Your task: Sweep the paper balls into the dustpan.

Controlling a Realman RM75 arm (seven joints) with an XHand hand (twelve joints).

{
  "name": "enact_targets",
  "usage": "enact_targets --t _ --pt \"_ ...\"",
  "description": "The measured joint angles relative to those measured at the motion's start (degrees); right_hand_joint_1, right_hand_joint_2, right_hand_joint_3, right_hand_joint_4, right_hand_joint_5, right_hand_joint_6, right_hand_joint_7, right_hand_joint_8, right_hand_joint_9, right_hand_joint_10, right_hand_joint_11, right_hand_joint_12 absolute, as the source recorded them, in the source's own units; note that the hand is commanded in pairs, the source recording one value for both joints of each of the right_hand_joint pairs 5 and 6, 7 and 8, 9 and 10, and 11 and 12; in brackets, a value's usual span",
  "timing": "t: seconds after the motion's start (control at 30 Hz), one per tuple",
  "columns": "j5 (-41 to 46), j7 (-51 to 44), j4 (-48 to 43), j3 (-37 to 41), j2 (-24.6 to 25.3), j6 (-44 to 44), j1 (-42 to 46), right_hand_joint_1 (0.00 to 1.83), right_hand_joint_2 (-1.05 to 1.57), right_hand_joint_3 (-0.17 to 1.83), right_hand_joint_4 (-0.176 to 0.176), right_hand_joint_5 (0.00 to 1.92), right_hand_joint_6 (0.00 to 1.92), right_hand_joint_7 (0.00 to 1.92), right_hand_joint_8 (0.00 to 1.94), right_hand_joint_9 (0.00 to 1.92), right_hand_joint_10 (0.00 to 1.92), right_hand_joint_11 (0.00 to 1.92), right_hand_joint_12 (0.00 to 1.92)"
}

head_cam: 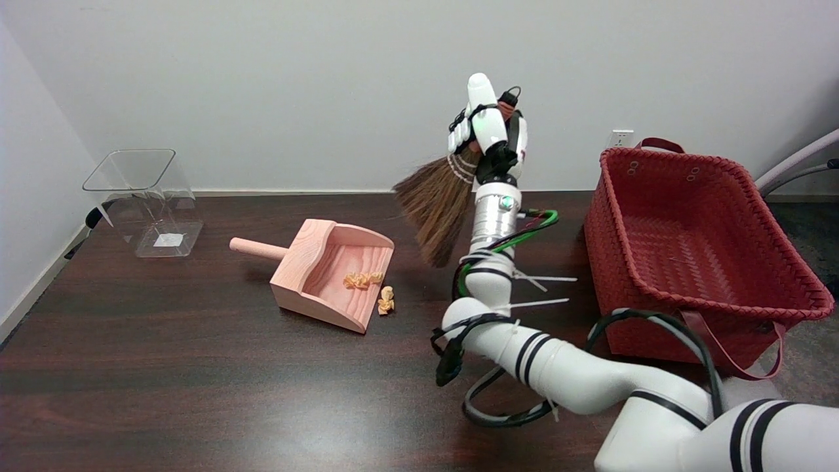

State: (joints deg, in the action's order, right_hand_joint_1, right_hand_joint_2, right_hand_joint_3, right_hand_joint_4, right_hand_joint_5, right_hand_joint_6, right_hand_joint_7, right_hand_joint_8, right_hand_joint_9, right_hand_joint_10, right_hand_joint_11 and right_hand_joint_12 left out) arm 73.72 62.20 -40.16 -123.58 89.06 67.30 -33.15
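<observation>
A pale wooden dustpan lies on the dark table, its handle pointing left and its open mouth facing right. Small crumpled paper balls sit inside it, and another paper ball lies right at its front lip, on the table. My right hand is raised well above the table, right of the dustpan, and grips a small brown broom by its handle. The bristles hang down and to the left, clear of the tabletop.
A red woven basket stands on the right, close to my right arm. A clear plastic container stands at the back left. The wall runs along the table's far edge.
</observation>
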Motion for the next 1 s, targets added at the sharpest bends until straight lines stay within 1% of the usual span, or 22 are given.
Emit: enact_targets --t 0.23,0.47,0.77,1.0 --pt "-1.8 -3.1 -0.2 0.1 -3.6 -2.3 -0.9 0.61 1.57 -0.06 0.0 1.92 1.92 1.92 1.92 1.92 1.92 1.92 1.92" --pt "-4.3 -5.1 1.6 0.1 -6.0 -4.3 -1.9 0.62 1.57 0.03 0.0 1.92 1.92 1.92 1.92 1.92 1.92 1.92 1.92" --pt "-7.3 -6.4 4.4 -0.1 -7.5 -6.6 -2.8 0.63 1.57 0.16 0.0 1.92 1.92 1.92 1.92 1.92 1.92 1.92 1.92" --pt "-10.3 -6.9 6.2 -0.1 -7.9 -8.2 -3.3 0.62 1.57 0.19 0.0 1.92 1.92 1.92 1.92 1.92 1.92 1.92 1.92"
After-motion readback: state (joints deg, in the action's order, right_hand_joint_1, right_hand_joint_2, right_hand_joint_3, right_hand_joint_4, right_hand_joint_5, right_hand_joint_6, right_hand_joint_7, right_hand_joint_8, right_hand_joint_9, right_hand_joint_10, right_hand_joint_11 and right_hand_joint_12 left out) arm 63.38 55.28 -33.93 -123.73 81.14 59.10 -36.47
